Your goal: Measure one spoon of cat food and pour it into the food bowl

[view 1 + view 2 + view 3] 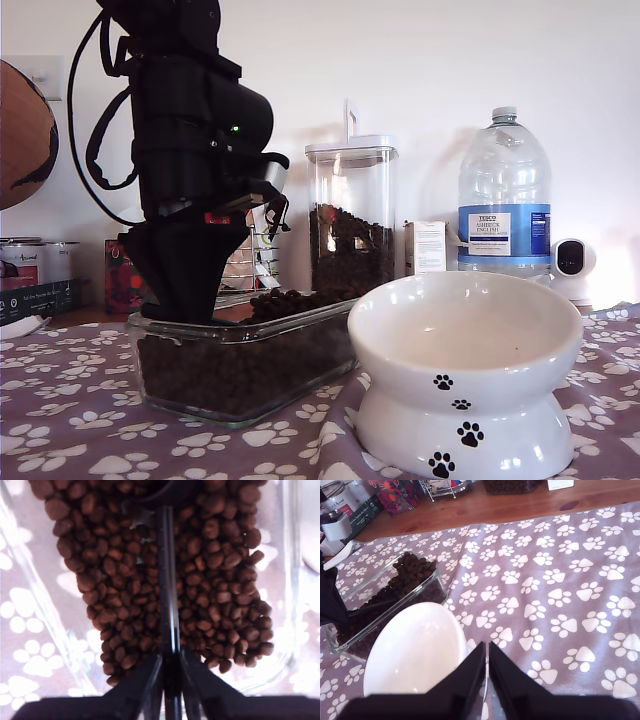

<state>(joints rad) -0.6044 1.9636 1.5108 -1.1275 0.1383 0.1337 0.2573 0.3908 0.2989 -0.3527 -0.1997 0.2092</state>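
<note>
Fingers of my first gripper [169,680] are clamped on the thin straight handle of the black plastic spoon [168,590], which runs up the middle of the first wrist view until its cup sinks into the small dark brown kibble, the cat food [120,580]. That kibble fills a clear rectangular glass dish [240,370] in the lower left of the exterior view, where my first gripper [190,290] reaches down into it. Fingers of my second gripper [486,672] are pressed together with nothing between them, hovering at the rim of the glossy white ceramic food bowl with black paw prints [415,650]. This bowl [465,380] stands empty just beside the dish, on a mauve paw-print cloth [560,590] covering the table.
</note>
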